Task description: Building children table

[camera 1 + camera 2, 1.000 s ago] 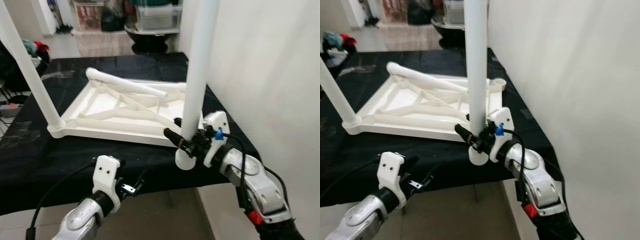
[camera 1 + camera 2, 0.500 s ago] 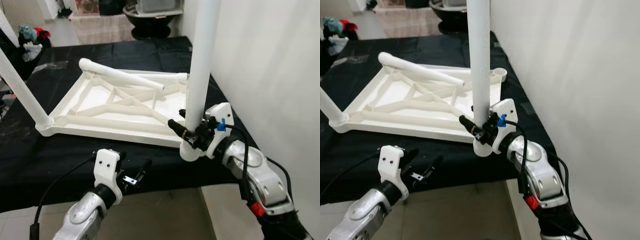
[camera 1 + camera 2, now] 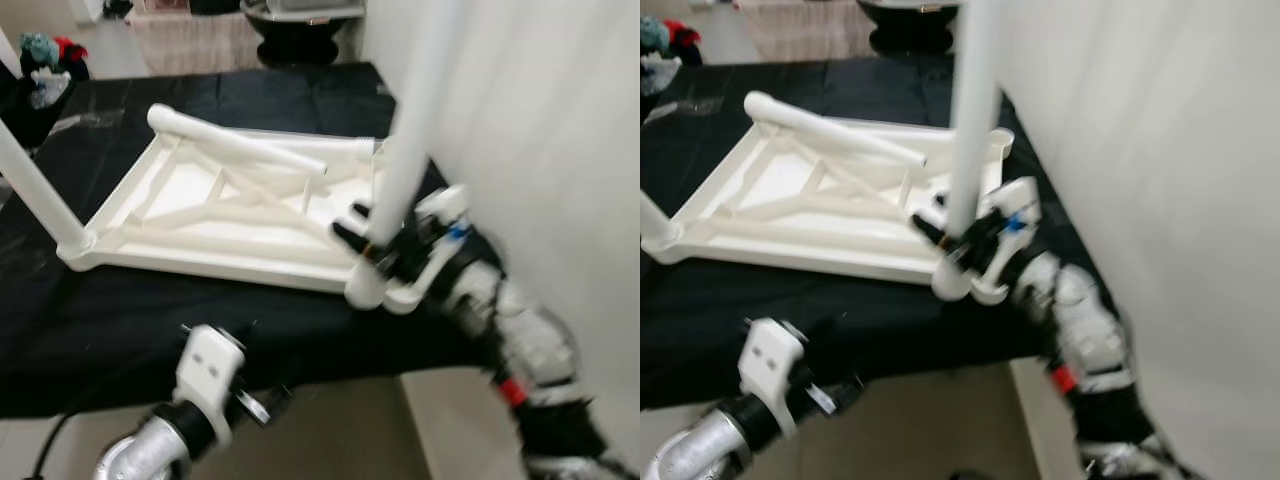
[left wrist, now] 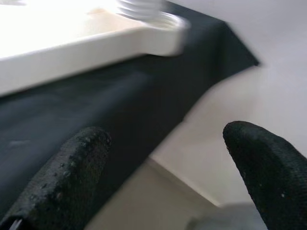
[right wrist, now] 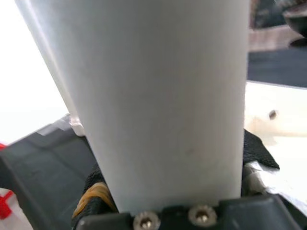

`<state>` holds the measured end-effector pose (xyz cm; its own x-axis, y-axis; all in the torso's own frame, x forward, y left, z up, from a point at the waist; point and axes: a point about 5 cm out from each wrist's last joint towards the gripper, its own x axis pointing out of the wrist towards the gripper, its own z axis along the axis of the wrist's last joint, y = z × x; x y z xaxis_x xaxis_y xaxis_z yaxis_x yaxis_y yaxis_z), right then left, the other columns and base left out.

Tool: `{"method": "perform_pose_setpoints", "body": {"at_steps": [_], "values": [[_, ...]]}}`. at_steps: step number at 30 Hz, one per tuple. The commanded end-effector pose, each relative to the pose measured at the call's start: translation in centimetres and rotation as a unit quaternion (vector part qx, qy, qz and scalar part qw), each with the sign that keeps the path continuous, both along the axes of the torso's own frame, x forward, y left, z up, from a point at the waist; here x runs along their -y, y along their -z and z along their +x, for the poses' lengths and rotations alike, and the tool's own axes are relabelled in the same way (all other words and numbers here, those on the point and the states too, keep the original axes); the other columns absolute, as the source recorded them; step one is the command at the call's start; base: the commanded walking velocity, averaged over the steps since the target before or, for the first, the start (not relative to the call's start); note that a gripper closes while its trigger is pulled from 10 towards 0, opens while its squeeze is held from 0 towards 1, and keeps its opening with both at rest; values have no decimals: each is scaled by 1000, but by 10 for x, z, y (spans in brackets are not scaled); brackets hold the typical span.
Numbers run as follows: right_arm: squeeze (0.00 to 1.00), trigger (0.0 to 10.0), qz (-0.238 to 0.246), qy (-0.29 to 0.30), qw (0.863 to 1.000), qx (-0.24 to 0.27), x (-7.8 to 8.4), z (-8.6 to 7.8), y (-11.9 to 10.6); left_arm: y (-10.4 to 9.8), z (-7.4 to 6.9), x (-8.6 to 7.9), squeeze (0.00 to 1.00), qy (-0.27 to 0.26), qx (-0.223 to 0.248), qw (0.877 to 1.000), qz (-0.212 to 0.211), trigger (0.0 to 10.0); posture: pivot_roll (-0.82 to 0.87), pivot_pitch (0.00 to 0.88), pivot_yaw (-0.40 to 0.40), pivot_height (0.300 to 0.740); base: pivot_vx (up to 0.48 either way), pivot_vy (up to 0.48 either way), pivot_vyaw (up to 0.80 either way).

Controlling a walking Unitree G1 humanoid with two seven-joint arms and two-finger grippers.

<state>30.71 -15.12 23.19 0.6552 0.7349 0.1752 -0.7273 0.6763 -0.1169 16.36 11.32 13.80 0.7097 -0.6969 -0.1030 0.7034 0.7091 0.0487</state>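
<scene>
Black-clothed bench: my right gripper (image 3: 385,250) clamps stiff, light, slick plastic table leg (image 3: 405,170) low near its socket; left gripper (image 4: 163,167) open, empty.

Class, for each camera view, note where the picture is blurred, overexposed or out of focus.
Left eye view: motion blur, worst on the right gripper and its arm. Right eye view: likewise smeared. Left wrist view: the white tabletop is blown out, the background soft. Right wrist view: the gripped table leg looms close.
</scene>
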Motion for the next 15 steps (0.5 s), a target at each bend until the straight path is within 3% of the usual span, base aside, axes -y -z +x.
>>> {"method": "perform_pose_setpoints", "body": {"at_steps": [1,4,8,9,10,12,13,15], "values": [[0,10000,30,-47,998,5,11,2,-9,-4,-12,7,0,52,-4,999,-13,10000,-51,240,-18,740,0,0,0],[0,10000,61,-85,994,9,24,4,-21,-8,-16,10,0,68,-11,997,-29,10000,-52,252,-13,740,0,0,0],[0,10000,51,-122,991,14,39,7,-25,-14,-18,10,0,70,-9,997,-40,10000,-38,276,-6,740,0,0,0],[0,10000,18,-146,989,15,45,5,-24,-17,-19,9,0,66,-6,997,-46,10000,-28,290,-3,740,0,0,0],[0,10000,18,-146,989,15,45,5,-24,-17,-19,9,0,66,-6,997,-46,10000,-28,290,-3,740,0,0,0],[0,10000,-50,-185,981,19,51,3,-28,-23,-22,7,0,60,-4,996,-60,10000,-21,319,2,740,0,0,0],[0,10000,-50,-185,981,19,51,3,-28,-23,-22,7,0,60,-4,996,-60,10000,-21,319,2,740,0,0,0],[0,10000,-98,-204,974,30,54,5,-37,-27,-27,6,0,61,-2,996,-69,10000,-19,332,5,740,0,0,0]]}}
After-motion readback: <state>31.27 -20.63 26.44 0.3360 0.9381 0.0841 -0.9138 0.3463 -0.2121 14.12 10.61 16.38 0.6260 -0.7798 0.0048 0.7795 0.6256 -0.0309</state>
